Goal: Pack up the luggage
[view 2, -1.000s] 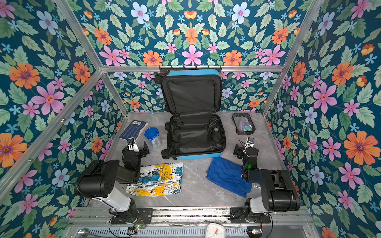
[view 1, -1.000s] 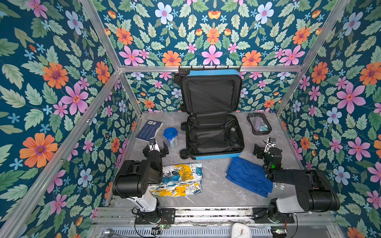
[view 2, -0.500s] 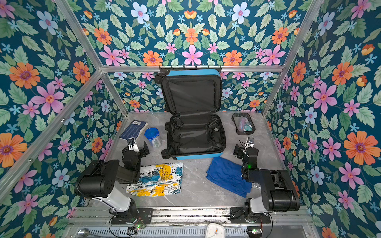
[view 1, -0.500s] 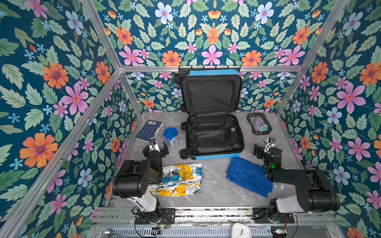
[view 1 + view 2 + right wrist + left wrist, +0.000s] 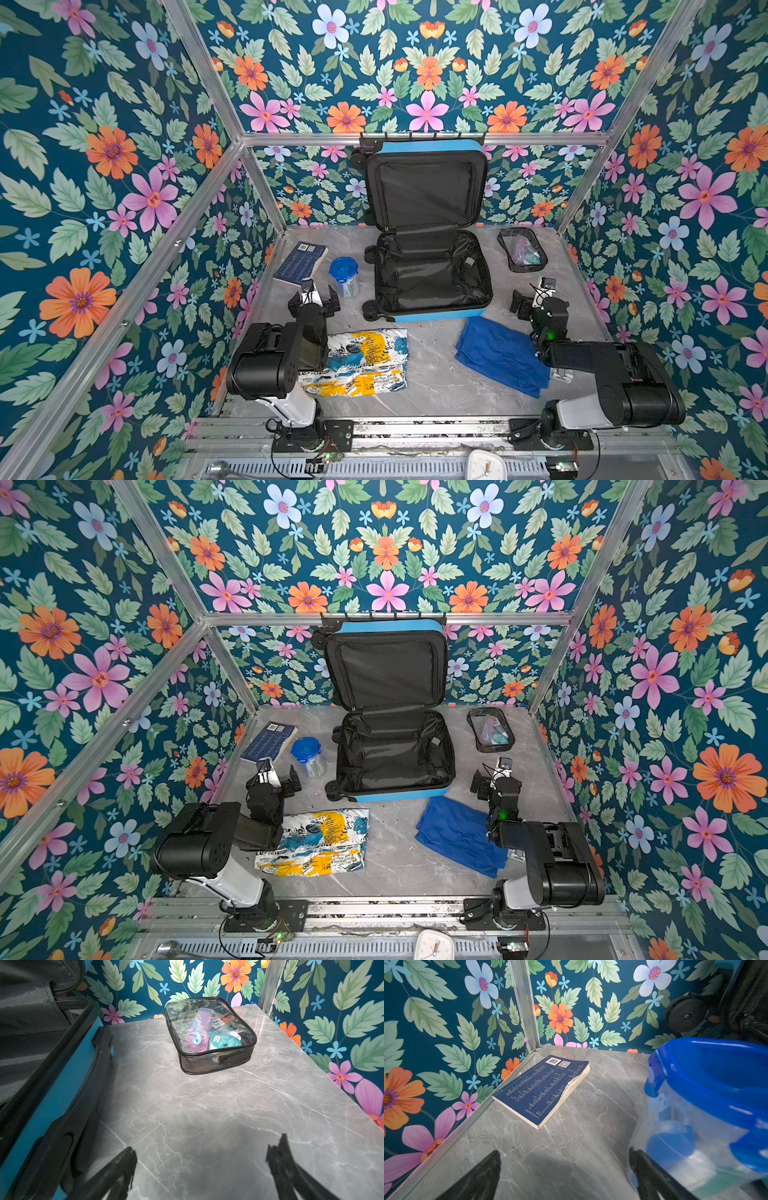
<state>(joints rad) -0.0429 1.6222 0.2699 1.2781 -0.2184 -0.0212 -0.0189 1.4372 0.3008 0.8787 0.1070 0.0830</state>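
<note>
Bright-blue and lined in black, the luggage lies open at the middle of the grey marble-patterned tabletop. Both top views show its lid standing upright against the floral back wall and its lower half flat on the surface. The left gripper sits low by the left side of the luggage, jaws wide apart and holding nothing. Its wrist camera shows the black fingers spread over bare tabletop. One finger is close by a clear jar with a blue lid, though whether they touch cannot be told. Beyond them a dark-blue paperback lies back cover up along the left wall. The right gripper sits opposite, by the right side of the luggage, jaws likewise spread and holding nothing. Ahead of it a clear zipped toiletry pouch lies flat near the back right corner. A folded blue cloth and a printed white, yellow and blue plastic bag lie in front of the luggage, apart from each other.
</note>
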